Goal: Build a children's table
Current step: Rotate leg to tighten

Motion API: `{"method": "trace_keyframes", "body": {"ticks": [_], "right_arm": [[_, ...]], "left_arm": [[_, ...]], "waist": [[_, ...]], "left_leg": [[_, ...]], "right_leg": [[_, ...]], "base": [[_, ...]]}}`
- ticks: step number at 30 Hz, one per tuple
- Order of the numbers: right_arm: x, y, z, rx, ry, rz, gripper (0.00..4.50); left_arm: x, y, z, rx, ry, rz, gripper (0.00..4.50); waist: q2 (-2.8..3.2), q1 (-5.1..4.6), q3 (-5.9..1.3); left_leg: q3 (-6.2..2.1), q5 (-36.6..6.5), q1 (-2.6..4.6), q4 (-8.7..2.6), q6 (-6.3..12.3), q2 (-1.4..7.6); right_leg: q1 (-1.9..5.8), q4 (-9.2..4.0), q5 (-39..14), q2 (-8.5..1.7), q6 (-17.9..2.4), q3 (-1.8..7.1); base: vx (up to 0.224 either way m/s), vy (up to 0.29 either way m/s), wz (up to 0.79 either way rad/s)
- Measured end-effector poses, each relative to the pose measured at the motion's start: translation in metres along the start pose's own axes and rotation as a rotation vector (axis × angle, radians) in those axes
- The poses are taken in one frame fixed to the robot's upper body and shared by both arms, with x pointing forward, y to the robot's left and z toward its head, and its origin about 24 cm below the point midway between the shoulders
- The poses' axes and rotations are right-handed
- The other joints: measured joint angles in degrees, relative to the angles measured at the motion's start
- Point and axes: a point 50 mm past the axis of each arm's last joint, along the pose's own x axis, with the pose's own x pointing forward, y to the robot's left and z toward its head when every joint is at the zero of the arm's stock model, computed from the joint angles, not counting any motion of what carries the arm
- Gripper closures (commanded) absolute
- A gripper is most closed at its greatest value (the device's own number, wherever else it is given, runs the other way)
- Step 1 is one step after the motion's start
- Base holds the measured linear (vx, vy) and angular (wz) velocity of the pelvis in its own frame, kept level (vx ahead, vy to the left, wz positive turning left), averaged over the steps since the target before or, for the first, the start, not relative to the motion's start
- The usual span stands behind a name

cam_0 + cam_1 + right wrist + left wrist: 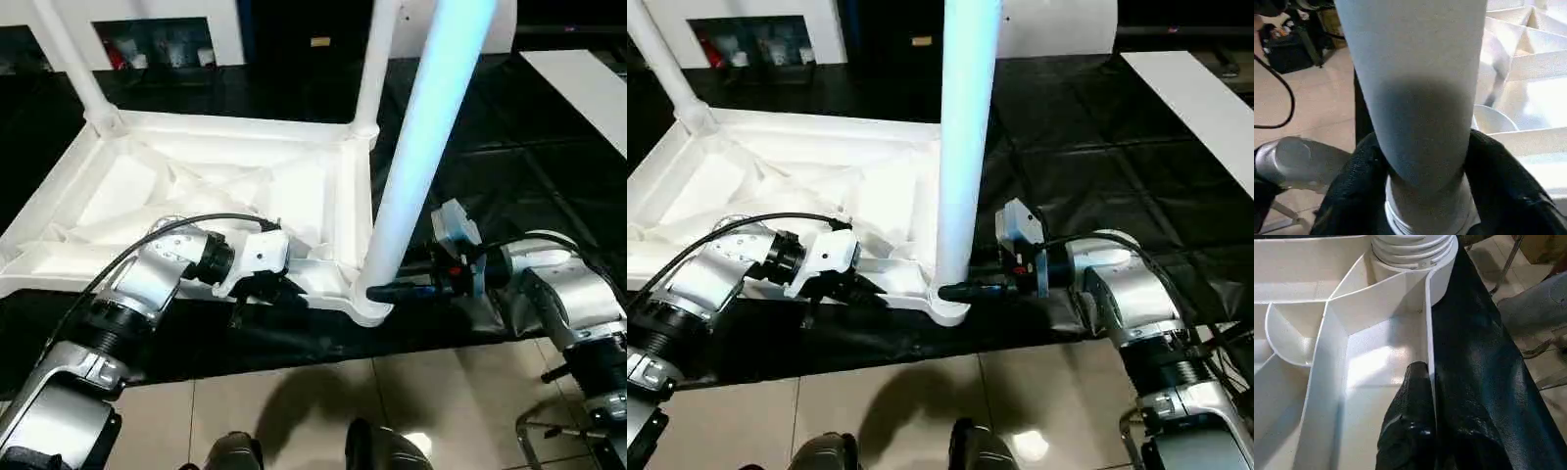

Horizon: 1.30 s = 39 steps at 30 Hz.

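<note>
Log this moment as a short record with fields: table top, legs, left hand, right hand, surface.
table top: white table top lying underside up, ribs showing
legs: three legs upright in corner sockets; near leg at the near right corner
left hand: left hand shut on the top's near rim
right hand: right hand around the near leg's base, fingers either side
surface: black sheet over a raised work table

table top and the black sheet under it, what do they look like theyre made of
Table top: looks like moulded white plastic, smooth and slightly glossy, judging by its thin ribs and the threaded corner socket. The leg in that socket looks like the same plastic. Black sheet: probably thin plastic film or coated fabric, going by its wrinkles and sheen; which one is unclear.
</note>
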Motion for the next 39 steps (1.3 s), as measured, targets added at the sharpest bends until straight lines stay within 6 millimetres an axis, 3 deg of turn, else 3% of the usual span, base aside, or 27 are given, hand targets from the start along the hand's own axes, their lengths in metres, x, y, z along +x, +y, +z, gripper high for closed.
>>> {"method": "trace_keyframes", "body": {"ticks": [12,17,25,30,35,37,39], "right_arm": [[-0.001,-0.001,0.001,0.051,0.000,0.030,2.57],[-0.003,0.006,-0.001,0.127,-0.018,-0.108,2.57],[0.015,-0.007,-0.003,0.223,-0.101,-0.530,2.57],[0.047,-0.027,0.006,0.314,-0.160,-0.877,2.57],[0.067,-0.045,0.014,0.380,-0.176,-1.126,2.57],[0.069,-0.046,0.014,0.375,-0.178,-1.165,2.01],[0.067,-0.042,0.012,0.360,-0.201,-1.180,1.84]], "left_arm": [[0.001,0.002,0.002,-0.021,-0.004,-0.015,4.50],[0.010,0.008,0.007,-0.120,-0.029,0.036,4.50],[0.019,0.024,0.008,-0.258,-0.030,0.238,4.50],[0.027,0.039,0.011,-0.355,-0.028,0.414,4.50],[0.044,0.046,0.020,-0.406,-0.034,0.545,4.50],[0.048,0.047,0.022,-0.407,-0.035,0.561,4.50],[0.050,0.046,0.024,-0.397,-0.035,0.556,4.50]], "waist": [[0.00,0.43,0.00],[0.00,0.81,0.01],[0.00,-2.37,0.03],[0.40,-4.46,-0.02],[0.81,-5.47,0.01],[0.91,-5.59,0.05],[0.95,-5.61,0.06]], "left_leg": [[0.00,0.00,0.01,0.00,0.00,-0.01],[0.04,0.00,0.18,0.01,-0.18,-0.04],[0.05,0.07,0.17,-0.04,-0.64,-0.14],[-0.13,0.10,0.06,-0.18,-0.60,0.07],[-0.20,-0.03,0.74,-0.41,-0.40,0.06],[-0.18,-0.11,0.80,-0.41,-0.28,-0.03],[-0.18,-0.24,0.84,-0.43,-0.08,-0.10]], "right_leg": [[0.02,-0.01,0.00,-0.01,0.00,0.00],[0.20,-0.02,-0.01,-0.07,0.02,0.01],[0.23,-0.60,0.02,-0.04,0.08,-0.34],[0.74,-2.05,0.03,-0.19,0.09,-1.45],[1.59,-3.05,0.03,-1.00,0.09,-2.57],[1.77,-3.11,0.03,-1.13,0.09,-2.61],[1.85,-3.11,0.03,-1.17,0.09,-2.56]], "base": [[0.000,0.000,0.00],[0.000,0.000,0.00],[0.000,0.000,0.00],[0.000,0.000,0.00],[0.000,0.000,0.00],[0.000,0.000,0.00],[0.000,0.000,0.00]]}}
